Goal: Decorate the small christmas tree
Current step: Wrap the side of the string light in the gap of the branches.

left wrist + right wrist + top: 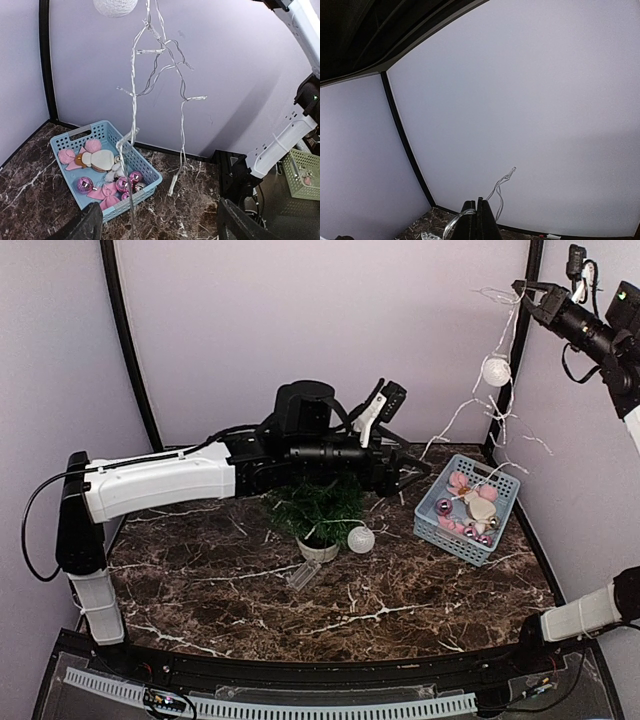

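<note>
A blue basket (pixel 447 540) sits at three o'clock on the dark marble table (pixel 400 610), holding pink baubles (pixel 444 507) and a pale figure (pixel 481 508). Above it, toward one o'clock, a clear light string (pixel 497 415) dangles, a hanging white ball (pixel 496 371) on it. A second white ball (pixel 361 539) lies near the table's middle, with a clear plastic piece (pixel 303 574) at its seven o'clock.

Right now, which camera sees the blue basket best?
The left wrist camera: the blue basket is close, so its pink baubles show clearly. The top camera shows the blue basket small, on the right side. The right wrist camera misses it.
</note>
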You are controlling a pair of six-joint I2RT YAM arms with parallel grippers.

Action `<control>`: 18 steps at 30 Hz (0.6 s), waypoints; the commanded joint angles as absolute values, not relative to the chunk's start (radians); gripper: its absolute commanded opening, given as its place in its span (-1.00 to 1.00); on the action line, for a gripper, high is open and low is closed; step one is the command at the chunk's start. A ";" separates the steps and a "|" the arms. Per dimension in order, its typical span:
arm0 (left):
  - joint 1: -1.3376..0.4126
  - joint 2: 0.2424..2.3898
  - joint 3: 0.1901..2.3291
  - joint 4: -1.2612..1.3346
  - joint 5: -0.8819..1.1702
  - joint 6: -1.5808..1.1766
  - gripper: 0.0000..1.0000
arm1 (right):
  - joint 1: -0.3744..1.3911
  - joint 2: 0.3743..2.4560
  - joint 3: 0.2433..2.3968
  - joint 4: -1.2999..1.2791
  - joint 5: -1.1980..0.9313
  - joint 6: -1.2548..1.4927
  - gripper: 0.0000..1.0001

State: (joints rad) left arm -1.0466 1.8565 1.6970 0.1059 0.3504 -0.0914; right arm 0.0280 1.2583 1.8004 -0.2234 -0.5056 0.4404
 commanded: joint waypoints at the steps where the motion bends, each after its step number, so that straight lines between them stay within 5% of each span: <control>1: -1.051 1.902 1.795 0.031 0.363 -0.082 0.57 | 0.023 1.241 1.792 -0.160 -0.532 0.451 -1.00; 9: -1.051 1.979 1.900 0.018 0.369 -0.055 0.07 | 0.023 1.229 1.754 -0.142 -0.543 0.454 -1.00; 15: -1.051 2.009 1.937 0.021 0.353 -0.029 -0.63 | 0.024 1.219 1.720 -0.137 -0.545 0.448 -1.00; 18: -1.051 2.015 1.945 0.027 0.342 -0.008 -0.82 | 0.023 1.215 1.696 -0.130 -0.539 0.446 -1.00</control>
State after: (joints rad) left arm -1.0466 2.0163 1.9110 0.0242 0.3492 -0.0444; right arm 0.0280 1.2373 1.7203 -0.1886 -0.5316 0.4469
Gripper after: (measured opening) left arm 0.129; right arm 0.009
